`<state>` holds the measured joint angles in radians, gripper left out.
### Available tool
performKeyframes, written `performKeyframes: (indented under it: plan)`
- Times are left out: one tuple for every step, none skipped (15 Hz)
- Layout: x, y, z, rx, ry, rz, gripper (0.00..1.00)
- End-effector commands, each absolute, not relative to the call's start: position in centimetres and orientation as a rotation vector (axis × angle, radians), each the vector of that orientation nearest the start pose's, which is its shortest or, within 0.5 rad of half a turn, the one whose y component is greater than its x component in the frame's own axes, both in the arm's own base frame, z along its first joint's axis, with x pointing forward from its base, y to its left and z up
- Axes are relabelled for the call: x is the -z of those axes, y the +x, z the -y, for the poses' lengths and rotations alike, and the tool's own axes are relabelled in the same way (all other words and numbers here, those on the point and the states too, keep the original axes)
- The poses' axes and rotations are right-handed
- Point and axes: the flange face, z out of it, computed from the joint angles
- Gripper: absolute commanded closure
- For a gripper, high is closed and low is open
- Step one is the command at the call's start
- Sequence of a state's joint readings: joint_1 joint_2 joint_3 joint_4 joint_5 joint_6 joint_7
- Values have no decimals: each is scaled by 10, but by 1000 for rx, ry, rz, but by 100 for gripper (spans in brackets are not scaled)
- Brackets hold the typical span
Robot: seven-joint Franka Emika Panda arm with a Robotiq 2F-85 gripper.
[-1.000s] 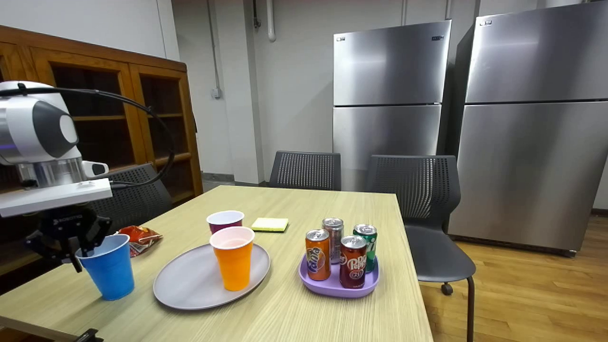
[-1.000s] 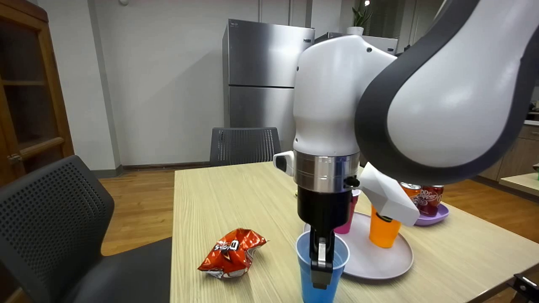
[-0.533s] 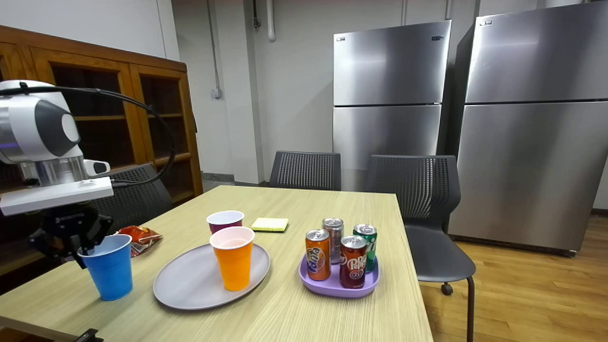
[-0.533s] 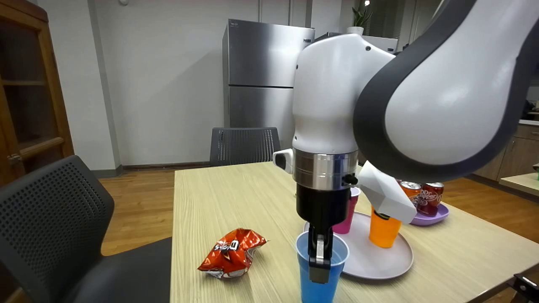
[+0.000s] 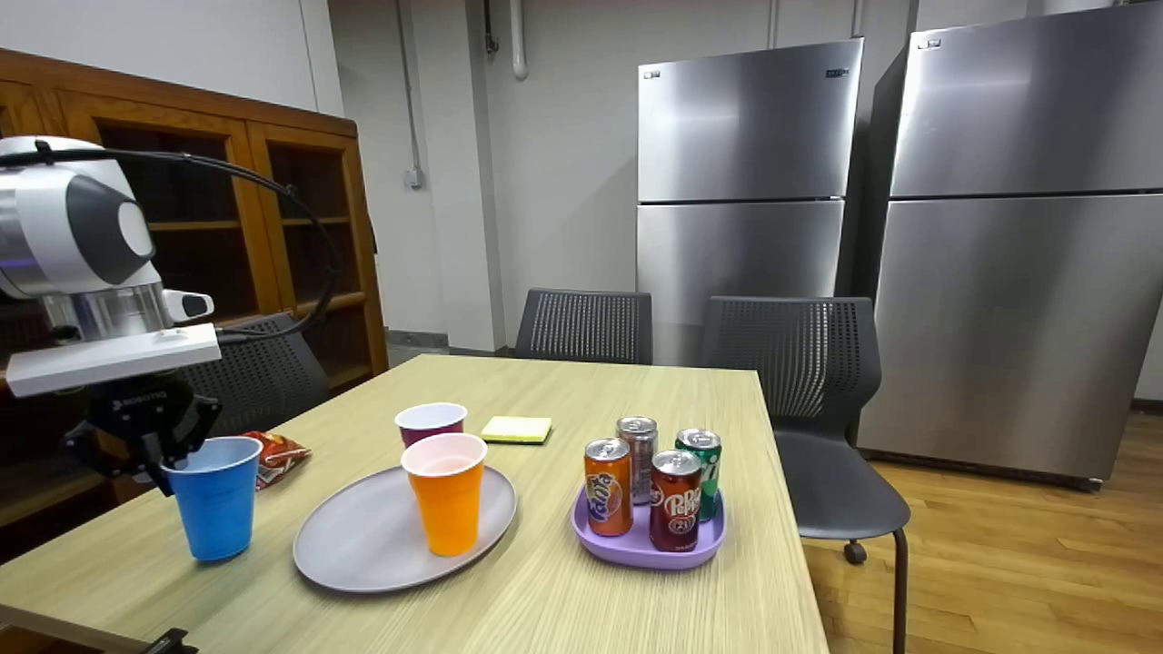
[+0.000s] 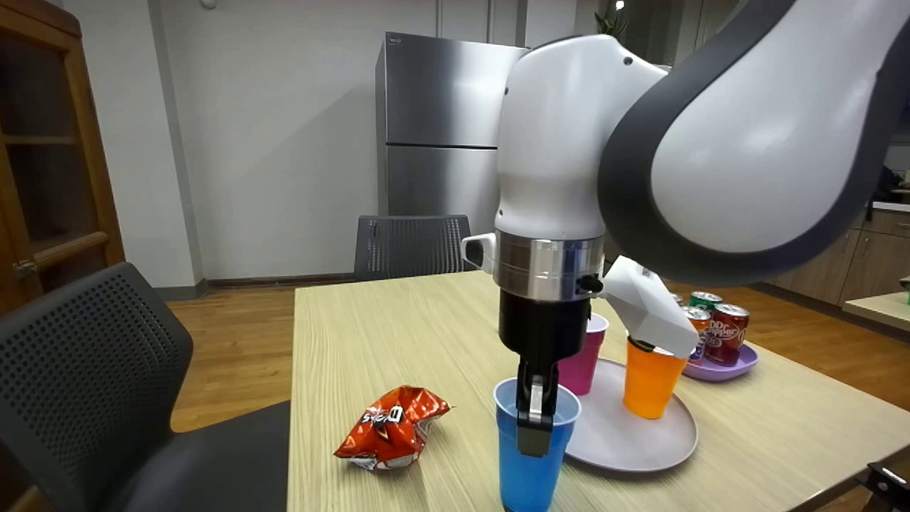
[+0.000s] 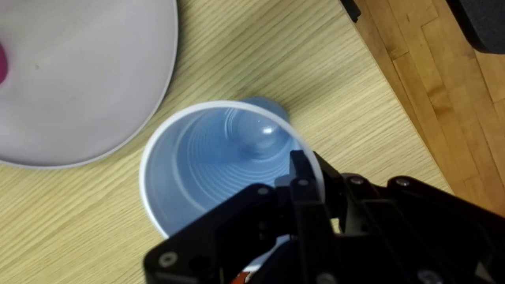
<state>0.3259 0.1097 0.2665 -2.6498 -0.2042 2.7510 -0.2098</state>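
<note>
The blue cup is near upright, mouth up, at the lower left of the frame in an exterior view. The gripper is pinched on its rim, one finger inside the wall and one outside, right of centre in the wrist view. Whether the base touches the table is hard to tell. The step in hand looks like gripping or lifting by the rim; any move from here would call for a firm pinch and a level cup, kept off the grey plate beside it. On that plate stand an orange cup and a magenta cup; a red snack bag lies at lower centre in an exterior view. Farther out, a purple tray holds four cans.
</note>
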Motion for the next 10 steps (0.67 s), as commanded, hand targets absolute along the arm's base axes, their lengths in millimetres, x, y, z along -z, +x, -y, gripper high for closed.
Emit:
performKeyframes:
  plan:
    - [-227, 344, -236, 70, -2843, 1487, 99]
    - [-230, 345, -235, 79, -2849, 1483, 99]
    - [-232, 345, -234, 87, -2854, 1479, 99]
    - [-235, 346, -231, 96, -2862, 1471, 99]
    - [-237, 347, -229, 105, -2869, 1463, 99]
    - [-240, 348, -227, 113, -2875, 1456, 99]
    - [-241, 349, -224, 120, -2883, 1447, 99]
    - [-243, 350, -222, 125, -2893, 1436, 99]
    - [-245, 352, -219, 130, -2900, 1426, 99]
    - [-246, 353, -216, 133, -2910, 1412, 99]
